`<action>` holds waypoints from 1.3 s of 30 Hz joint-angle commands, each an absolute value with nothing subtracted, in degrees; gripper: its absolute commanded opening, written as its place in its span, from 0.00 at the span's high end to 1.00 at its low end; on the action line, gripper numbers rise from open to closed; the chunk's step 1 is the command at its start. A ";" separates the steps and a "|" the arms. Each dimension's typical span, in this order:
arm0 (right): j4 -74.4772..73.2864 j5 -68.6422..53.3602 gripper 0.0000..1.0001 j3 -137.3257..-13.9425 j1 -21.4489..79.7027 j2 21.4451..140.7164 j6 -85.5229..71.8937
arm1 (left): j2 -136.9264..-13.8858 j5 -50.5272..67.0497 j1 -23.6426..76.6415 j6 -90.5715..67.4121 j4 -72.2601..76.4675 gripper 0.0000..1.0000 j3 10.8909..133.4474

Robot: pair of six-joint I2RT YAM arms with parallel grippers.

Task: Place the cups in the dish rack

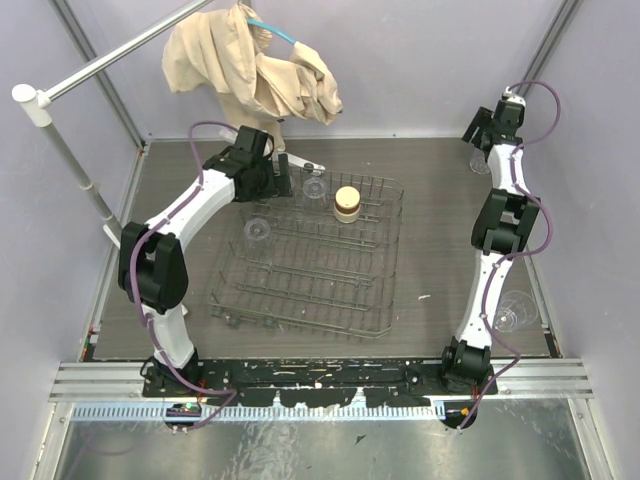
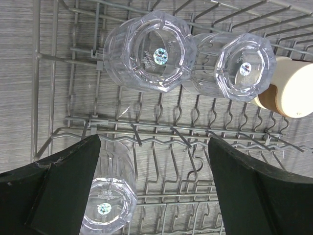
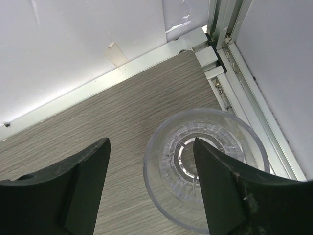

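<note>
Now we find the right end effector point(image 3: 150, 144) out at the far right corner of the table point(image 3: 98, 122), its fingers apart beside an upright clear corner cup point(image 3: 168, 171). The cup's left wall sits in the gap, and the right finger point(image 3: 234, 196) crosses over the cup's mouth. We cannot tell whether either finger touches the cup. A loose cup point(image 1: 515, 312) stands on the table near the right arm's base, well apart from both end effectors.

The left end effector point(image 2: 154, 142) hangs over the far left part of the dish rack point(image 2: 44, 98), wide apart with nothing between its fingers. Beyond its fingertips a first racked cup point(image 2: 149, 51) and a second racked cup point(image 2: 242, 66) sit side by side, bases up, with the tan cup point(image 2: 293, 88) just beside the second. A third racked cup point(image 2: 105, 208) is partly hidden behind the left finger
</note>
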State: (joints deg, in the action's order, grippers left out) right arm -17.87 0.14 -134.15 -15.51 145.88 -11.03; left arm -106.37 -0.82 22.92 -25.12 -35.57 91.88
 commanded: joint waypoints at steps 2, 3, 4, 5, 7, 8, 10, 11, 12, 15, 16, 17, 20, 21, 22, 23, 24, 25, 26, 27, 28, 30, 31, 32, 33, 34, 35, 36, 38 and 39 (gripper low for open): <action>-15.29 1.32 0.30 -137.50 -15.82 145.40 -10.50 | -106.57 0.10 22.59 -25.53 -35.06 0.02 94.20; -15.29 1.25 0.32 -137.51 -15.85 145.54 -10.54 | -106.53 0.12 22.59 -25.53 -35.14 0.02 94.26; -15.22 1.16 0.34 -137.60 -15.90 145.72 -10.59 | -106.55 0.09 22.59 -25.49 -35.22 0.02 94.23; -15.21 1.19 0.36 -137.63 -15.86 145.87 -10.77 | -106.48 0.01 22.59 -25.41 -35.32 0.02 94.30; -15.34 1.15 0.41 -137.71 -15.83 146.08 -10.94 | -106.45 -0.14 22.61 -25.40 -35.49 0.02 94.31; -15.44 1.19 0.42 -137.71 -15.82 146.19 -11.06 | -106.54 -0.13 22.59 -25.38 -35.63 0.02 94.31; -15.55 1.15 0.42 -137.64 -15.83 146.41 -11.07 | -106.58 -0.26 22.59 -25.40 -35.69 0.02 94.22; -15.56 1.21 0.42 -137.55 -15.89 146.47 -11.07 | -106.61 -0.19 22.60 -25.40 -35.75 0.02 94.27; -15.63 1.15 0.42 -137.55 -15.88 146.62 -11.07 | -106.65 -0.24 22.55 -25.40 -35.77 0.02 94.30; -15.64 1.07 0.46 -137.70 -15.86 147.01 -11.12 | -106.83 -0.29 22.50 -25.32 -35.92 0.02 94.39; -15.71 0.95 0.48 -137.72 -15.89 147.10 -11.18 | -106.95 -0.31 22.50 -25.31 -35.94 0.02 94.37; -15.73 0.82 0.51 -137.74 -15.90 147.24 -11.29 | -106.97 -0.35 22.50 -25.31 -36.10 0.02 94.40; -15.88 0.53 0.56 -137.68 -15.89 147.52 -11.62 | -107.15 -0.44 22.42 -25.36 -36.10 0.02 94.53; -16.03 0.45 0.61 -137.67 -15.86 147.56 -11.63 | -107.30 -0.43 22.43 -25.39 -36.19 0.02 94.67; -16.14 0.55 0.66 -137.70 -15.87 147.56 -11.54 | -107.50 -0.42 22.35 -25.40 -36.39 0.02 94.88; -16.19 0.79 0.73 -137.72 -15.89 147.46 -11.37 | -107.60 -0.51 22.33 -25.40 -36.53 0.02 95.10; -16.33 0.95 0.81 -137.65 -15.85 147.40 -11.34 | -107.70 -0.46 22.32 -25.40 -36.78 0.02 95.43; -16.42 1.01 0.89 -137.64 -15.83 147.32 -11.27 | -107.78 -0.44 22.32 -25.40 -37.11 0.02 95.79; -16.55 1.25 0.97 -137.64 -15.85 147.06 -11.33 | -107.78 -0.37 22.32 -25.48 -37.29 0.02 96.10; -16.77 1.24 0.99 -137.57 -15.86 146.82 -11.31 | -107.86 -0.06 22.35 -25.49 -37.41 0.01 96.44; -16.89 1.23 0.99 -137.49 -15.82 146.48 -11.30 | -107.90 0.11 22.37 -25.63 -37.62 0.01 96.87; -17.32 1.06 0.99 -137.01 -15.83 145.21 -11.33 | -107.74 1.43 22.32 -25.95 -37.97 0.01 97.67; -17.58 0.82 0.99 -136.62 -15.84 144.37 -11.46 | -107.55 2.06 22.32 -26.24 -38.23 0.01 98.07; -18.03 0.61 0.99 -136.21 -15.87 143.32 -11.69 | -107.45 2.82 22.25 -26.80 -38.50 0.01 98.49; -18.49 0.21 0.99 -135.59 -15.88 141.47 -12.15 | -107.33 3.55 22.24 -27.27 -38.76 0.01 98.85; -18.94 -0.13 0.99 -134.57 -15.89 140.68 -12.55 | -107.06 4.23 22.23 -27.86 -38.99 0.01 99.15; -19.35 -0.76 0.99 -133.35 -15.85 137.75 -13.24 | -106.69 5.07 22.28 -28.47 -39.02 0.01 99.26; -19.66 -1.52 0.99 -132.01 -15.86 135.59 -13.72 | -106.31 6.10 22.24 -29.15 -38.90 0.01 99.23; -20.15 -2.30 0.99 -128.41 -15.66 130.82 -14.96 | -105.44 8.42 22.25 -30.95 -38.50 0.01 98.97; -20.47 -3.13 0.99 -126.01 -15.64 127.90 -16.24 | -105.16 9.87 22.24 -32.10 -38.03 0.01 98.60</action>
State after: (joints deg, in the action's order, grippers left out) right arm -20.47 -0.34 -130.04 -15.62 142.34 -12.56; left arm -107.31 4.10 22.57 -28.25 -37.78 97.54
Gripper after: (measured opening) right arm 0.143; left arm 0.990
